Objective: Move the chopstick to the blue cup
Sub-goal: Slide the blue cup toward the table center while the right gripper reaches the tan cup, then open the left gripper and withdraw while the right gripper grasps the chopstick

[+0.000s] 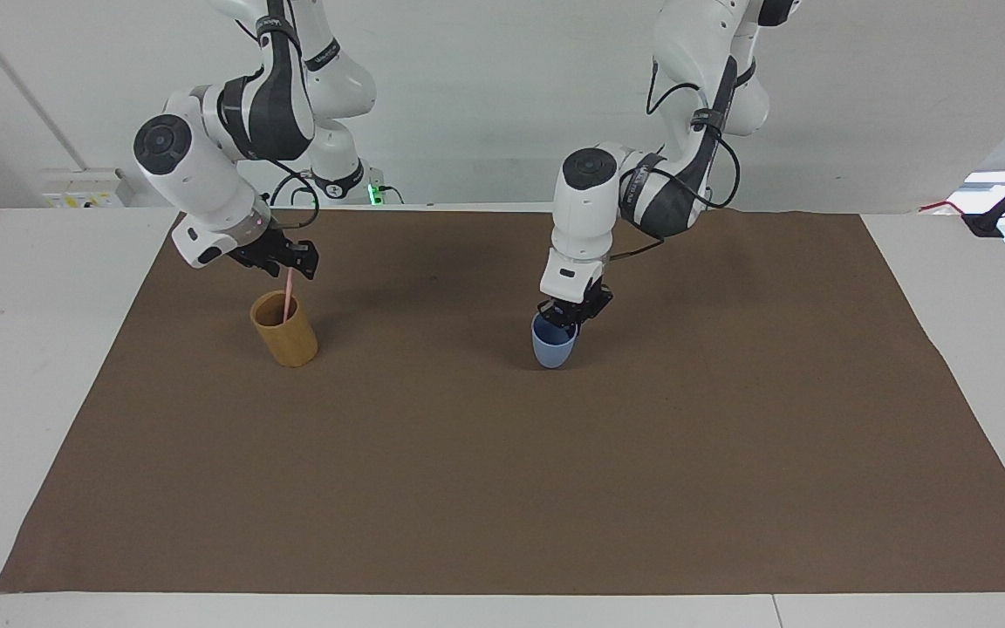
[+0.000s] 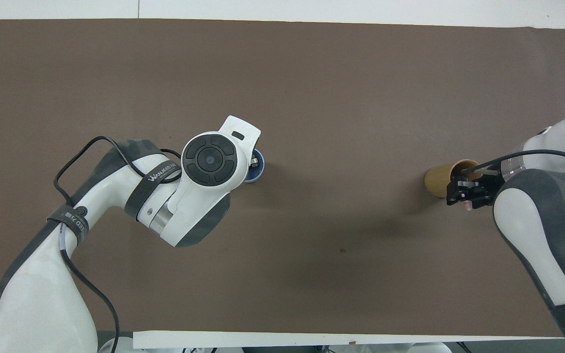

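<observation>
The pale-pink chopstick [image 1: 290, 292] stands tilted in a tan cup [image 1: 286, 336] toward the right arm's end of the table. My right gripper [image 1: 291, 262] sits around the chopstick's top end, which it hides. In the overhead view the right gripper [image 2: 465, 192] covers the tan cup's [image 2: 438, 180] rim, and a pink tip of the chopstick [image 2: 467, 207] peeks out below it. Near the table's middle the blue cup [image 1: 552, 346] is upright, low at the mat, with my left gripper [image 1: 569, 316] shut on its rim. From overhead the left wrist hides most of the blue cup [image 2: 259, 169].
A brown mat [image 1: 502, 480] covers most of the white table. The tan cup and the blue cup stand about equally near the robots, with open mat between them. Wall sockets and cables lie off the mat at the table's corners.
</observation>
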You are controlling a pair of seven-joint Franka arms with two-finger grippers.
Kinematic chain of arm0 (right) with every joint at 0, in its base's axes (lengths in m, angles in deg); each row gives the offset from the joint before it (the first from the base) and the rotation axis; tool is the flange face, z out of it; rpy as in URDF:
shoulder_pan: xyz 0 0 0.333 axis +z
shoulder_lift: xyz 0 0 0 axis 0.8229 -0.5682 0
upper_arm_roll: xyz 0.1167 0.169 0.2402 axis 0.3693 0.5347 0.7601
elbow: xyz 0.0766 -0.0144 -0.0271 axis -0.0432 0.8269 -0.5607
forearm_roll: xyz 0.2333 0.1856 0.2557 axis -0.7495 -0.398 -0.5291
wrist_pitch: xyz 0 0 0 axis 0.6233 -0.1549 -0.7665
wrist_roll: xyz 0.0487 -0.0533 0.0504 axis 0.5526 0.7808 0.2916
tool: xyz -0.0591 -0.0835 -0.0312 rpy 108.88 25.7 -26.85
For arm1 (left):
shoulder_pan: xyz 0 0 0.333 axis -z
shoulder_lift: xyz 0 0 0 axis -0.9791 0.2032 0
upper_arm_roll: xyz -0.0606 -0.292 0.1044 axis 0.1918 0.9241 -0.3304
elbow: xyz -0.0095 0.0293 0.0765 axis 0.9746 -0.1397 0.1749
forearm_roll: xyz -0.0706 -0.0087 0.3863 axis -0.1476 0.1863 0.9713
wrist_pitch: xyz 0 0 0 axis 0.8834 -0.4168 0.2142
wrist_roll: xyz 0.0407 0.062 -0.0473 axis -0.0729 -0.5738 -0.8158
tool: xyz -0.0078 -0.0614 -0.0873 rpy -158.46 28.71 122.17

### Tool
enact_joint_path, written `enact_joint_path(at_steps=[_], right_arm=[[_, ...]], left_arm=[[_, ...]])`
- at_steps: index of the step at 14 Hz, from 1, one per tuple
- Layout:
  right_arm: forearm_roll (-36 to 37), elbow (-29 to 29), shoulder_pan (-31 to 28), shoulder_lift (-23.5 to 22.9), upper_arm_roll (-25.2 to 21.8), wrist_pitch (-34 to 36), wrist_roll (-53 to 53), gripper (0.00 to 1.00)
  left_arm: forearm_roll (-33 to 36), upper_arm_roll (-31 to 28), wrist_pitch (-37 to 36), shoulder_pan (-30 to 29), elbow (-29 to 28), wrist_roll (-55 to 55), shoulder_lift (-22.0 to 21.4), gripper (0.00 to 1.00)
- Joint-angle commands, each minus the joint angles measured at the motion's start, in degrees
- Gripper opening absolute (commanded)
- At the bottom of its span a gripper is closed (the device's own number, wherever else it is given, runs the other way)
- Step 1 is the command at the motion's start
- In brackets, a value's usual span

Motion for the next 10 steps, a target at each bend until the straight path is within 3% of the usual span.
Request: enact_joint_path(at_steps=[1,2,3,5,8,10], right_arm=[[-0.8,1.0,-0.8,1.0,0.3,0.0,1.6,0.26],[-0.8,1.0,-0.8,0.9,0.3,0.0,1.6,0.16],[-0.8,0.9,-0.8,0.9,0.3,0.0,1.7,0.12],[-0.7,0.6,-0.7,0.8,0.3,0.4,2.3,0.0],[0.5,-4.1,-0.5,-0.8,0.3,5.5,3.9,0.0],[2.0,-11.2,-0.6,-1.8,0.3,13.2,3.9,0.0]], left_arm=[[1.4,-0.9,-0.9,1.2,1.7,-0.8,1.2,0.93],[1.8,-1.0,-1.6,1.3,2.2,-0.5,0.6,1.0],[2.1,-1.0,-2.7,0.8,2.4,-0.4,-1.7,1.0],[2.1,-1.2,-12.8,0.4,6.1,-0.1,-8.0,1.0],[2.1,-1.3,-29.7,-3.9,17.3,3.5,-11.1,1.0],[2.1,-1.5,-35.0,-9.7,19.8,12.0,-14.4,1.0]])
